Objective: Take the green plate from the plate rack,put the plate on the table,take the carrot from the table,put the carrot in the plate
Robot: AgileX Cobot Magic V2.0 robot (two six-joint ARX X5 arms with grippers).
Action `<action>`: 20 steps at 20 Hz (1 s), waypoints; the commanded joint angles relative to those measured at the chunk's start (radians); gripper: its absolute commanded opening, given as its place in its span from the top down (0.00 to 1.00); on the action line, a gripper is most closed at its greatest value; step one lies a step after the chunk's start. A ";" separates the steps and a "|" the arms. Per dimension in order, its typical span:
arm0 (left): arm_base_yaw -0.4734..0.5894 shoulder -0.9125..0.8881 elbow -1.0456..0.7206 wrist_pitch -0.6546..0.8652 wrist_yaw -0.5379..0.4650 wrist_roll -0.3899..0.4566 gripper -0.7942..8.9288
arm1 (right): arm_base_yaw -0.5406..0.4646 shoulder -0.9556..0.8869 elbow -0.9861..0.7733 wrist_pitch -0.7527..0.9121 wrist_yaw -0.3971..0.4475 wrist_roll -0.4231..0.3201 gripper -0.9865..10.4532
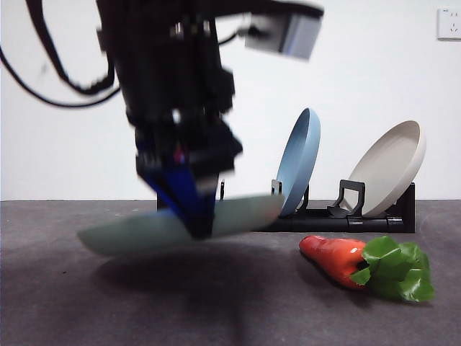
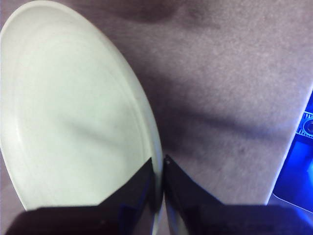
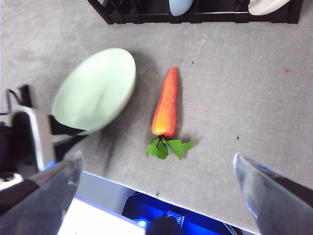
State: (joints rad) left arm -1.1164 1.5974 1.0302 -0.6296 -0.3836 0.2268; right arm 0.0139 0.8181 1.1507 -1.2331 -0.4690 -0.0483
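Left gripper clamped on rim of the green plate, holding it near-flat just above the table, in front of the plate rack. Right gripper wide open above the carrot, which lies beside the plate.

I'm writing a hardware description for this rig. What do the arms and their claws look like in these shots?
The left claw has two flat black jaws tapering to points. In the front view its arm is bulky and black, with looping black cables, a grey box-shaped camera and blue near the tip. The right claw shows blurred dark grey jaws.
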 commanded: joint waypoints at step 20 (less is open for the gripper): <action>-0.014 0.065 0.016 -0.002 0.070 -0.042 0.52 | 0.003 0.012 0.000 -0.003 -0.003 0.010 0.39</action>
State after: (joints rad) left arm -1.1282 1.6806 1.0321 -0.6403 -0.3176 0.2054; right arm 0.0147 0.8288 1.1507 -1.2373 -0.4713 -0.0479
